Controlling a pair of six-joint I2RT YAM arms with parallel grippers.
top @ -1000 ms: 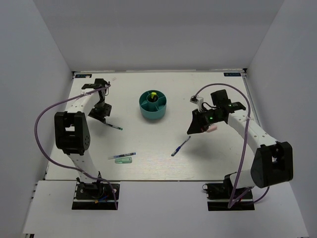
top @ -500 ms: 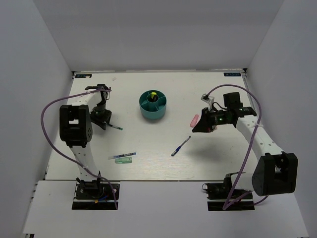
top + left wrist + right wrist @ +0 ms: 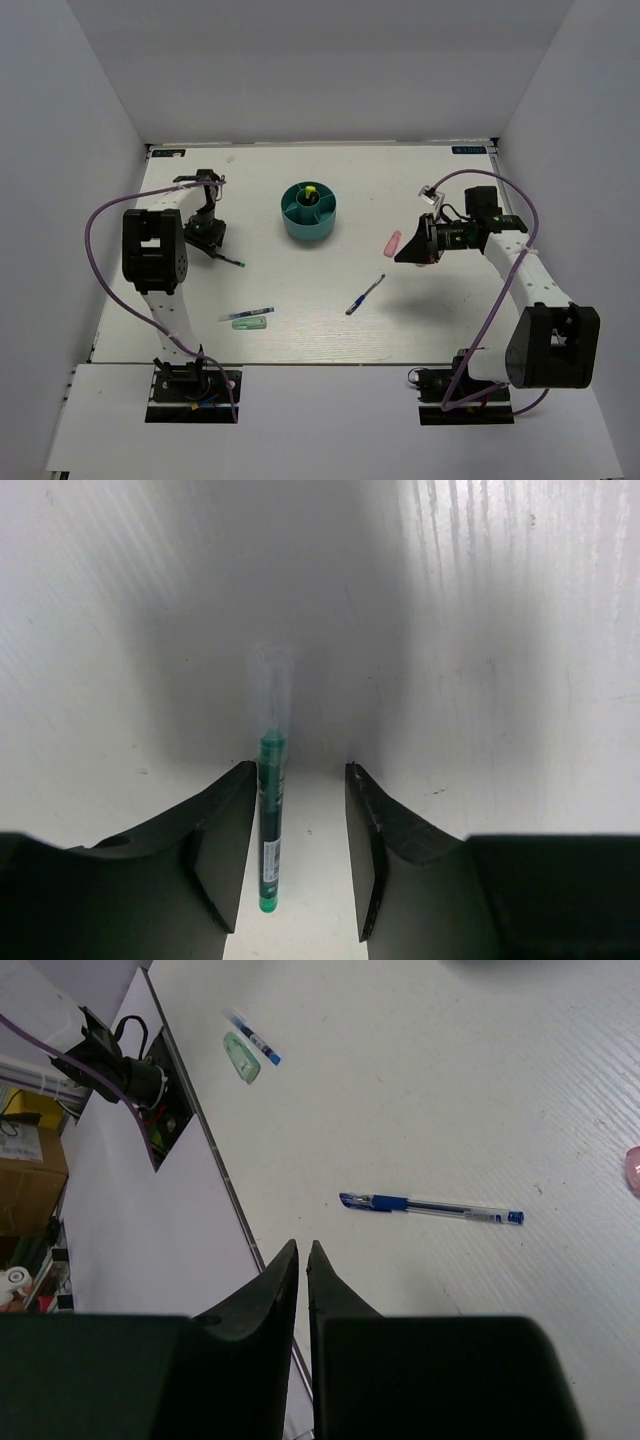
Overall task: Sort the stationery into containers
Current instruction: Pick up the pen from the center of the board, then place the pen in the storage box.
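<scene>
There is 1 round teal organizer (image 3: 308,224) on the white table (image 3: 440,325), toward the far middle. 1 marker with a yellow cap (image 3: 310,190) stands inside it.

6 things lie out on the table: 1 green pen (image 3: 271,810), 2 blue ones, 1 mint-green marker (image 3: 250,323) and 2 pink highlighters (image 3: 392,243).

The left gripper (image 3: 300,775) is low over the green pen near the left edge. Its jaws are apart and the pen lies between them, close to 1 finger, not squeezed.

The right gripper (image 3: 303,1247) is pinched closed with nothing in it, just beside the pink highlighters.

1 blue pen (image 3: 365,295) lies alone with bare table all around. The other blue pen (image 3: 246,314) lies right beside the mint-green marker, nearer the front edge.
</scene>
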